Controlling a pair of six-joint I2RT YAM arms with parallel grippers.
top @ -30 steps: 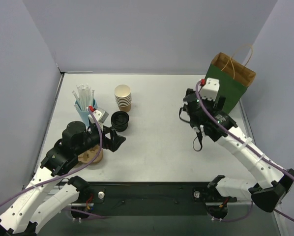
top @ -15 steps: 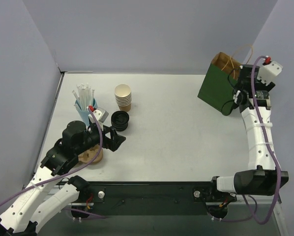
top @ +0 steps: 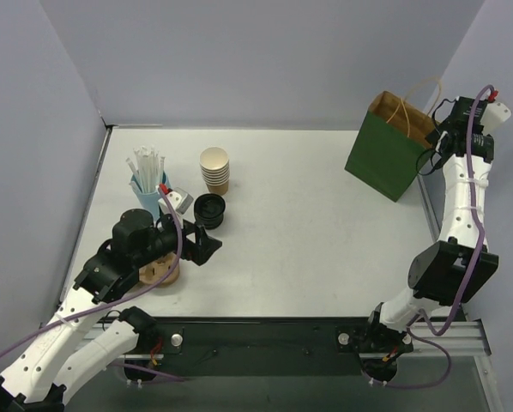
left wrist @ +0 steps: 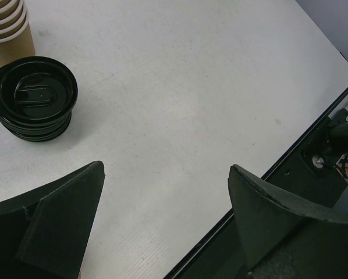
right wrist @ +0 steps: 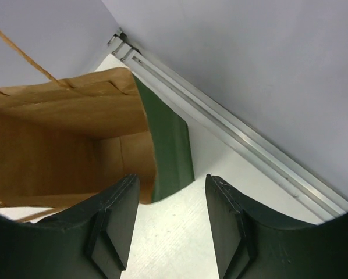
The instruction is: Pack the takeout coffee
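The right gripper (right wrist: 171, 189), fingers parted and empty, hangs over the green bag's (right wrist: 169, 145) far right rim, close beside the table's edge rail (right wrist: 238, 139). The left gripper (left wrist: 165, 174) is spread wide over the table (left wrist: 191, 87), just near of the stack of lids (left wrist: 32, 96). Where the takeout coffee sits cannot be told.

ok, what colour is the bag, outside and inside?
Bag is dark green outside, kraft brown inside; clearest in the right wrist view.

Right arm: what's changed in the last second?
The right tool swung from mid-table, in front of the green bag, out to the far right edge beside the bag's open top; its jaws are open and empty. The left tool, lid stack, cup stack and bag stayed put.
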